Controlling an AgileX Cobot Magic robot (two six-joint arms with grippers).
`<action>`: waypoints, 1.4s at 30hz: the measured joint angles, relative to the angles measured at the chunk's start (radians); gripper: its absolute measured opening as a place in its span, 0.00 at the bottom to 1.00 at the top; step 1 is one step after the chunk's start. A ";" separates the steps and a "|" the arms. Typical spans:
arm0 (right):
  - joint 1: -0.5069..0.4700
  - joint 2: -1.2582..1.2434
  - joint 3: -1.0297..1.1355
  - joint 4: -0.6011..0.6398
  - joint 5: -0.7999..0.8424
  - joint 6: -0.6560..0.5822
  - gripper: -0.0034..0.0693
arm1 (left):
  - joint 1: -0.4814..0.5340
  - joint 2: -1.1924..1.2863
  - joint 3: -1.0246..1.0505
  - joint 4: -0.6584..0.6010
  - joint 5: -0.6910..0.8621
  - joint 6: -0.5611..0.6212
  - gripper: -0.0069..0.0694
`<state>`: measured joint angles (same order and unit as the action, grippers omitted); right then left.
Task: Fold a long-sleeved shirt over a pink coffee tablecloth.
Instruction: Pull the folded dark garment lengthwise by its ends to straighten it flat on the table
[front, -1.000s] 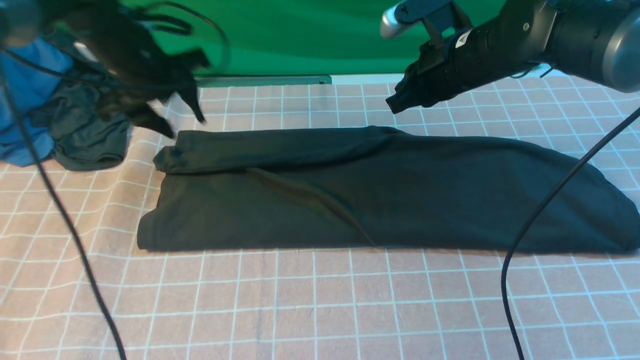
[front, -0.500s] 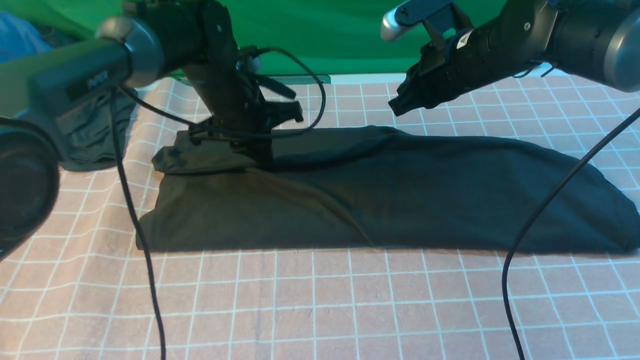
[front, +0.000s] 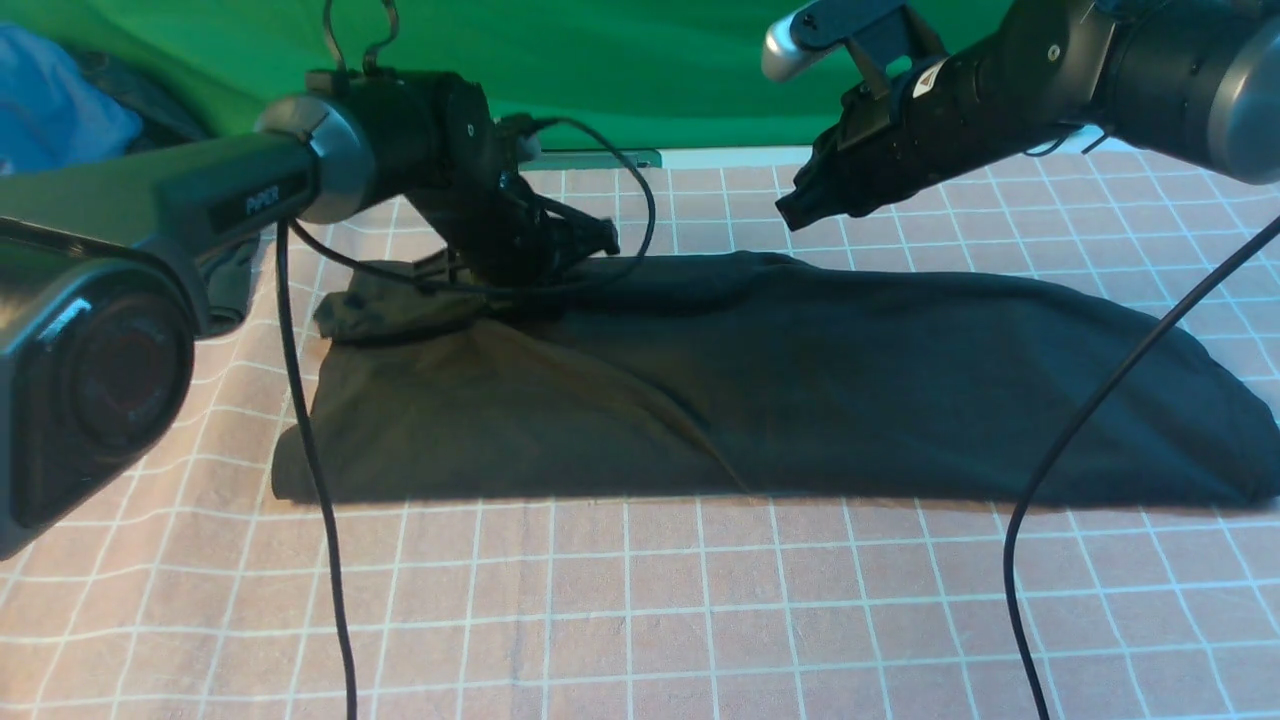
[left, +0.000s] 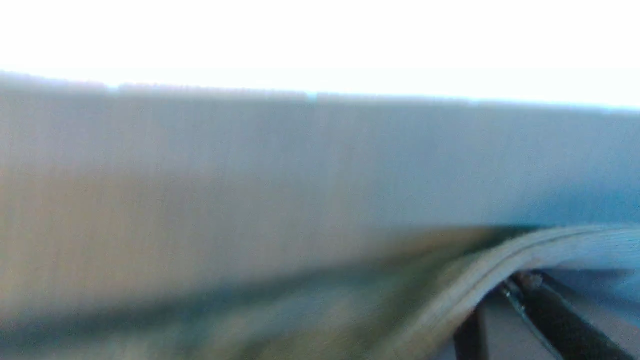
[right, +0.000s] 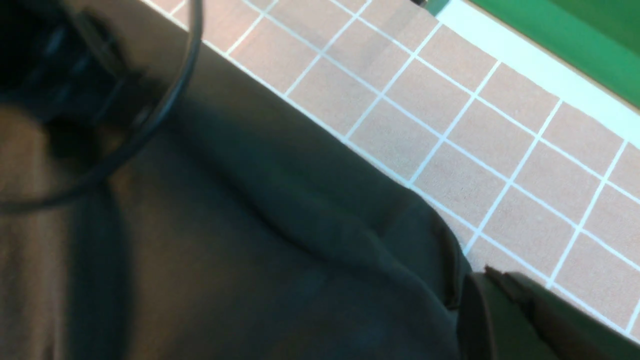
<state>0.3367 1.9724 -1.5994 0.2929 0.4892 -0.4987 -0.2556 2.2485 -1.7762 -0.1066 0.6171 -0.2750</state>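
Two pincers are closed, but only one has cloth. The left pincer (front: 515, 285) is down on the far-left end of the large black soft-knit long-sleeved shirt (front: 800, 400), and the puckered fabric there suggests it is pinching the far edge. The shirt lies as a long band running left to right across the wide dusty-pink tablecloth with thin white grid lines (front: 640, 600). The right pincer (front: 795, 212) hangs empty above the band's far edge near its middle. A crosswise fold would likely carry the left end rightward along that axis.
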 joint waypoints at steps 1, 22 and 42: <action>0.000 0.000 0.000 0.000 0.000 0.001 0.10 | 0.000 0.002 0.000 0.001 -0.047 -0.006 0.11; -0.195 -0.074 -0.052 -0.141 0.337 0.146 0.11 | 0.048 -0.389 0.062 -0.038 0.278 0.061 0.11; -0.233 0.206 -0.118 -0.138 0.241 0.018 0.57 | 0.078 -0.504 0.741 -0.130 -0.078 0.066 0.11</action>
<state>0.1033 2.1784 -1.7174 0.1554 0.7304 -0.4806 -0.1778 1.7445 -1.0348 -0.2362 0.5394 -0.2091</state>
